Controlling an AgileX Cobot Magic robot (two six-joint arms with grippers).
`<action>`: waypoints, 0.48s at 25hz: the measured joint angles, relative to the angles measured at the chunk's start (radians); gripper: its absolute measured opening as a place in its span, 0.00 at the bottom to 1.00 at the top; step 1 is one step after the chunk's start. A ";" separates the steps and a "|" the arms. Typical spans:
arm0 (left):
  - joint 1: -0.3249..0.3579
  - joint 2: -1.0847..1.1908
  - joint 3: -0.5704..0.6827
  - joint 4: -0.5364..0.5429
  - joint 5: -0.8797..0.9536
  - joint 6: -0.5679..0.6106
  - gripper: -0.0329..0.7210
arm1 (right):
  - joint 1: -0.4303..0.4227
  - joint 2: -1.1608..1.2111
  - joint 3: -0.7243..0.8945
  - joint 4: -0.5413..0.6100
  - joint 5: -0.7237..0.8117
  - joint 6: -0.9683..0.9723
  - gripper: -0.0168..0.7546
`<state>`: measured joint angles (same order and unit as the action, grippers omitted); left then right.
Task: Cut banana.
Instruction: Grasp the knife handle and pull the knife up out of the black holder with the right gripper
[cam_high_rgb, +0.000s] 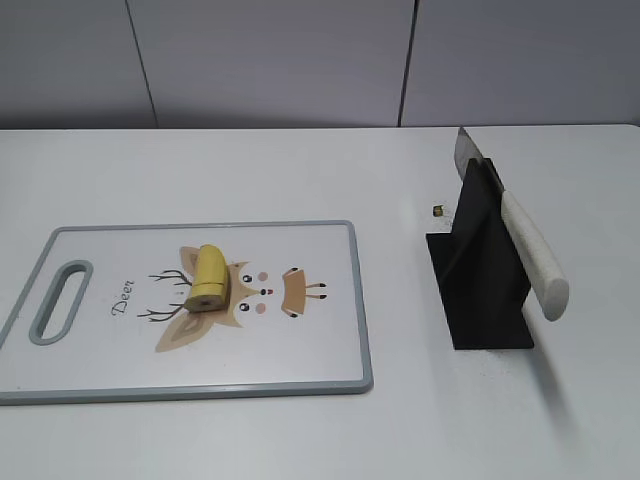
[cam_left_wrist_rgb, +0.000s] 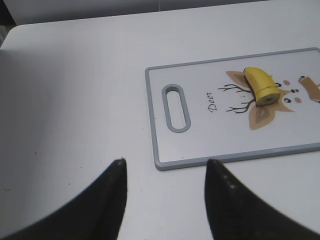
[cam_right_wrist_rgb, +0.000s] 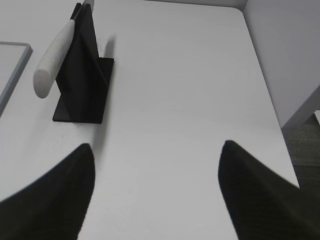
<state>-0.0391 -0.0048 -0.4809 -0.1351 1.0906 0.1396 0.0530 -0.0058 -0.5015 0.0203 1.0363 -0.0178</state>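
A plain white table (cam_high_rgb: 300, 180) runs back to a pale grey panelled wall (cam_high_rgb: 270, 60), and on its left lies a grey-rimmed board (cam_high_rgb: 340, 300) with a deer print, the banana (cam_high_rgb: 209, 277) resting on the print. To the right, well apart, a white-handled knife (cam_high_rgb: 530, 250) sits slotted in a black stand (cam_high_rgb: 480, 290). The left gripper (cam_left_wrist_rgb: 165, 167) hangs fingers spread over bare table near the board's handle end, and the right gripper (cam_right_wrist_rgb: 155, 150) hangs likewise spread over bare table near the stand.

Bright, even light; soft shadows; wrist views blur at near edges
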 joint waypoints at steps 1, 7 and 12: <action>0.000 0.000 0.000 0.000 0.000 0.000 0.69 | 0.000 0.000 0.000 0.000 0.000 0.000 0.78; 0.000 0.000 0.000 0.000 0.000 0.000 0.69 | 0.000 0.000 0.000 0.000 0.000 0.000 0.78; 0.000 0.000 0.000 0.000 0.000 0.000 0.69 | 0.000 0.000 0.000 0.000 0.000 0.000 0.78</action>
<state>-0.0391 -0.0048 -0.4809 -0.1351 1.0906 0.1396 0.0530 -0.0058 -0.5015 0.0203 1.0363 -0.0178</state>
